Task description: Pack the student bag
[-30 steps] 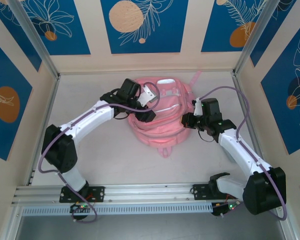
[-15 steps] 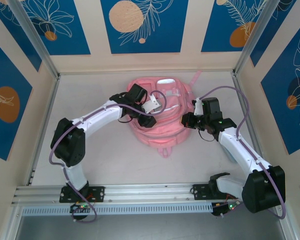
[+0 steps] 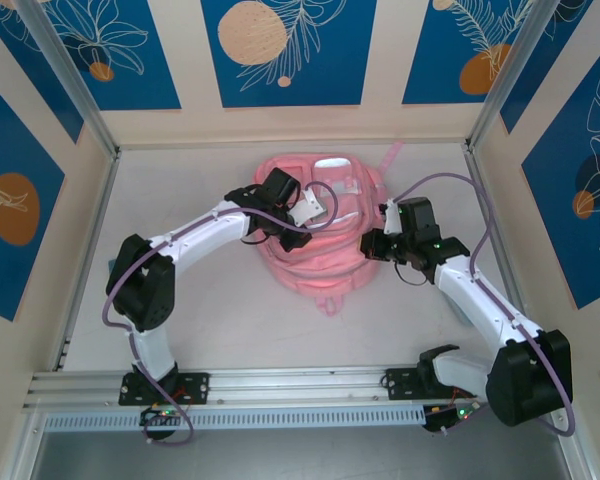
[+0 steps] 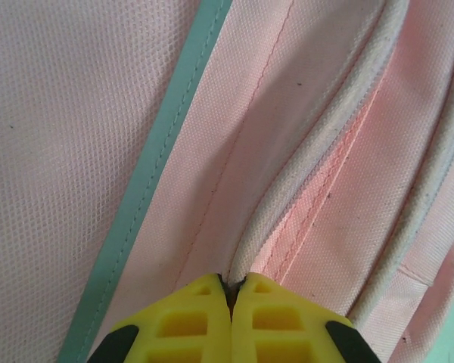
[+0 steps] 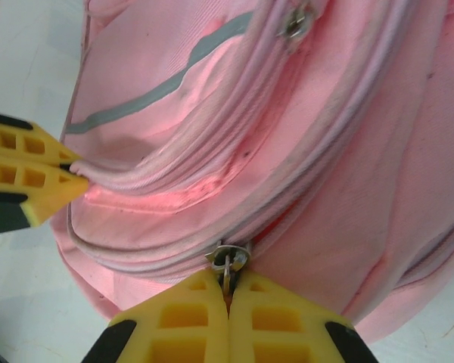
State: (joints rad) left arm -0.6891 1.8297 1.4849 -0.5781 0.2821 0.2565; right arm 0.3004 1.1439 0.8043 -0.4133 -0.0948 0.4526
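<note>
The pink student bag (image 3: pixel 330 262) lies on the table's middle, toward the back. My left gripper (image 3: pixel 294 234) rests on the bag's left side. Up close, its yellow fingertips (image 4: pixel 232 281) are shut on a pale piped seam (image 4: pixel 287 189) of the student bag (image 4: pixel 83 136), beside a teal strip (image 4: pixel 159 151). My right gripper (image 3: pixel 371 246) sits at the bag's right edge. Its fingertips (image 5: pixel 228 281) are shut on a metal zipper pull (image 5: pixel 230 259) of the student bag (image 5: pixel 325 128). The left fingers (image 5: pixel 30 181) appear there too, pinching the piping.
A loose pink strap (image 3: pixel 391 155) trails from the bag toward the back wall. A second zipper pull (image 5: pixel 295 21) sits higher on the bag. Enclosure walls ring the table, and an aluminium rail (image 3: pixel 300 382) runs along the near edge.
The left gripper has lowered onto the bag and closed on the piped seam. The right gripper has stayed shut at the zipper pull, barely shifting.
</note>
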